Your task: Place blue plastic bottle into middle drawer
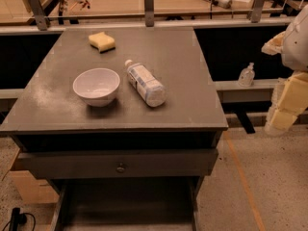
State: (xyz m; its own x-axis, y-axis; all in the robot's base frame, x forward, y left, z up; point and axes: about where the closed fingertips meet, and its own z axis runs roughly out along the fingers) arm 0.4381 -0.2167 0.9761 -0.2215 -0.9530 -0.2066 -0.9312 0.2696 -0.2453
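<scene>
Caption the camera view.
Blue plastic bottle lies beside bowl on cabinet; middle drawer open below; hand at right edge.

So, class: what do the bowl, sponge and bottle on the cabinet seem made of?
Bowl: glossy white, likely ceramic or plastic. Sponge: matte yellow foam. Blue plastic bottle: clear, shiny plastic. The hand hangs right of the cabinet.

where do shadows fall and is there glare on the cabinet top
Camera view: warm light; bowl and blue plastic bottle cast short shadows toward the camera; pale sheen on the cabinet top at left; gripper at the right edge brightly lit.
</scene>
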